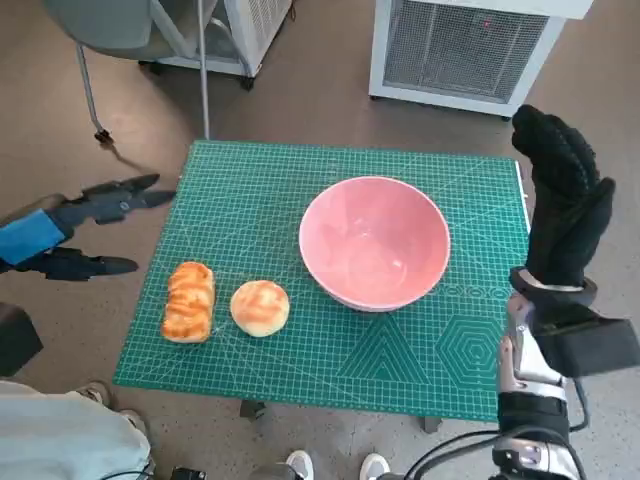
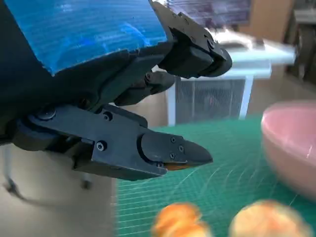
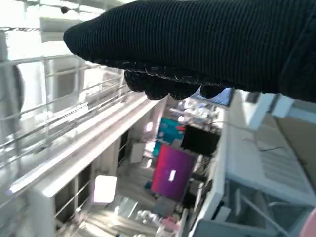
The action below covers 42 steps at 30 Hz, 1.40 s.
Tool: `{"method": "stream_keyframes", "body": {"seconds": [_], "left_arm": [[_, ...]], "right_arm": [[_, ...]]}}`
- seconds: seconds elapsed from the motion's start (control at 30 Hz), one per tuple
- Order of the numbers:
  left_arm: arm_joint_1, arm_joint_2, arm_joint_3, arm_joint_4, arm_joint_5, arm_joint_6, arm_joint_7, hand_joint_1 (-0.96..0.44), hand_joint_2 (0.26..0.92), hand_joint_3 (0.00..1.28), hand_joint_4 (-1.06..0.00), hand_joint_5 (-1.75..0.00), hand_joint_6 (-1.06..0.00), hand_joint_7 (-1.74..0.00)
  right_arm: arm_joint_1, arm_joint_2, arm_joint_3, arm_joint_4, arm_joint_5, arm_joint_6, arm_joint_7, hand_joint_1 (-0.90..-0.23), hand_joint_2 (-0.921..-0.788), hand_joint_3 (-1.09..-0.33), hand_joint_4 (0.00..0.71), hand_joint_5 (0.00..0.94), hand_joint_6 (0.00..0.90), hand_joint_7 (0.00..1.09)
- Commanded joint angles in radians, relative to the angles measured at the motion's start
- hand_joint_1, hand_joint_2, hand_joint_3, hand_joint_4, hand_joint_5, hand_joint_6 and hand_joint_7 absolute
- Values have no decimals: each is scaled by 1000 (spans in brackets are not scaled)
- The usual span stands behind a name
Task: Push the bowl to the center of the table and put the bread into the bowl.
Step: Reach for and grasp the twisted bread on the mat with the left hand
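Observation:
A pink bowl point(image 1: 375, 242) stands empty on the green cutting mat point(image 1: 260, 190), a little right of its middle; its rim shows in the left wrist view point(image 2: 291, 138). Two breads lie near the mat's front left: a long glazed loaf point(image 1: 189, 301) and a round bun point(image 1: 260, 307), both blurred in the left wrist view point(image 2: 180, 222) point(image 2: 269, 219). My left hand point(image 1: 95, 225) hovers off the mat's left edge, fingers apart, holding nothing. My right hand point(image 1: 563, 195) in its black glove is raised beside the mat's right edge, fingers extended, apart from the bowl.
A white slatted unit point(image 1: 465, 45) stands beyond the table's far right. A chair base point(image 1: 100, 130) and white cabinet point(image 1: 245, 30) are at the far left. Feet point(image 1: 335, 465) show below the table's front edge, and a person's pale clothing point(image 1: 60, 435) at the lower left.

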Motion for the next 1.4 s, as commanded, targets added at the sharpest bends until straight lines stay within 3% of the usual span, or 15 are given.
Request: {"method": "stream_keyframes", "body": {"seconds": [0.03,0.37,0.57,0.73,0.97,1.2,1.4], "left_arm": [[-56,48,-72,1,252,-76,171,-66,921,222,-134,0,-337,0],[-110,86,-244,-133,726,-11,554,-112,921,165,-165,-11,-325,-3],[-138,65,-353,-126,885,40,750,-150,920,57,-269,-30,-411,-35],[-171,44,-450,-74,968,60,872,-164,905,19,-310,-30,-444,-42],[-240,29,-609,22,1083,99,1025,-184,897,6,-290,-7,-430,-25],[-303,2,-749,144,1164,164,1142,-188,909,8,-264,0,-399,-6],[-316,-28,-842,212,1189,206,1209,-183,914,7,-263,-2,-363,0]], "right_arm": [[39,3,18,-44,-9,40,-2,-506,-921,-802,312,26,-1,637],[45,1,30,-54,-36,40,-8,-515,-921,-792,310,23,-1,632],[50,0,32,-49,-50,28,-14,-517,-921,-793,307,20,-1,631],[54,3,35,-48,-50,25,-17,-516,-921,-795,306,19,-1,631],[63,1,36,-66,-54,33,-22,-513,-921,-797,306,18,-1,630],[72,2,33,-83,-39,47,-18,-519,-921,-795,306,18,-1,628],[80,9,36,-99,-43,54,-24,-527,-921,-790,307,17,-1,628]]}}
